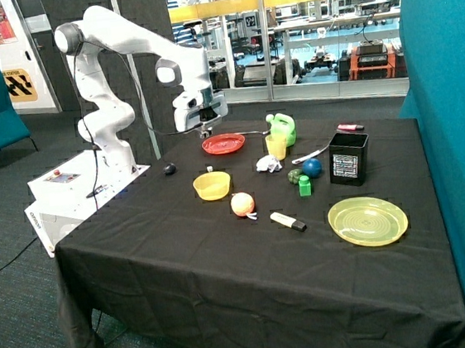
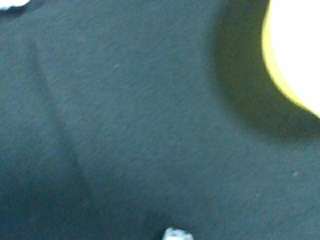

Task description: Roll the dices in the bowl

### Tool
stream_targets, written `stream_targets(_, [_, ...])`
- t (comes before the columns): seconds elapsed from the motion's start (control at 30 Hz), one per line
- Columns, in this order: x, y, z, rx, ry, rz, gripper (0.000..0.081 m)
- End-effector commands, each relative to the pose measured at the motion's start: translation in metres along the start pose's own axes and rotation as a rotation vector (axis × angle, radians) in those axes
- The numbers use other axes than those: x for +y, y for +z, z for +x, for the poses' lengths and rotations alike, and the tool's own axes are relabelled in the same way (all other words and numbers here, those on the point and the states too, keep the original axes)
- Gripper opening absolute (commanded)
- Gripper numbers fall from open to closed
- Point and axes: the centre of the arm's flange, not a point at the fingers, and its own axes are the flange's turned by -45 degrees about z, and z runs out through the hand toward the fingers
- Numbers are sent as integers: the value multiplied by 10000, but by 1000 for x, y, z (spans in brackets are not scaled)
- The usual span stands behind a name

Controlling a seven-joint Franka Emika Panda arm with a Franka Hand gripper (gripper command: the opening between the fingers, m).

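Progress: the roll does not look finished, and whether it has begun cannot be judged from these views. The end effector (image 1: 205, 130) hangs above the table (image 1: 228, 291), between the red plate (image 1: 223, 144) and the yellow bowl (image 1: 212, 185), well clear of the cloth. Whether its fingers are open, closed, or holding a die cannot be told; they are too small in the outside view and absent from the wrist view. One small white object, probably a die (image 1: 209, 169), sits at the bowl's far rim; inside or just behind it is unclear. The wrist view shows dark tablecloth, the bowl's yellow edge (image 2: 287, 75) with its shadow, and a small pale cube-like object (image 2: 177, 234) at the frame's border, possibly a die on the cloth. Bowl: shallow, round, bright yellow plastic, upright, standing near an orange ball (image 1: 242, 204). Remaining, by my estimate: getting the dice tumbling in the bowl.
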Motion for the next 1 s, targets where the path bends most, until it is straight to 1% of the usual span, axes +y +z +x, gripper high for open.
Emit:
stream_targets(0.0, [37, -1, 21, -18, 494, 28, 0])
stream_targets(0.47, [66, 0, 49, -18, 783, 28, 0])
stream_targets(0.5, [67, 0, 51, -18, 690, 28, 0])
stream_targets(0.63, [71, 0, 57, -18, 704, 28, 0])
stream_targets(0.67, [72, -1, 61, -17, 372, 28, 0])
stream_targets(0.7, [73, 0, 63, -18, 743, 28, 0])
stream_targets(0.73, [74, -1, 67, -17, 289, 28, 0])
stream_targets(0.77, [74, -1, 68, -18, 735, 28, 0])
stream_targets(0.97, [77, 1, 76, -18, 700, 28, 0])
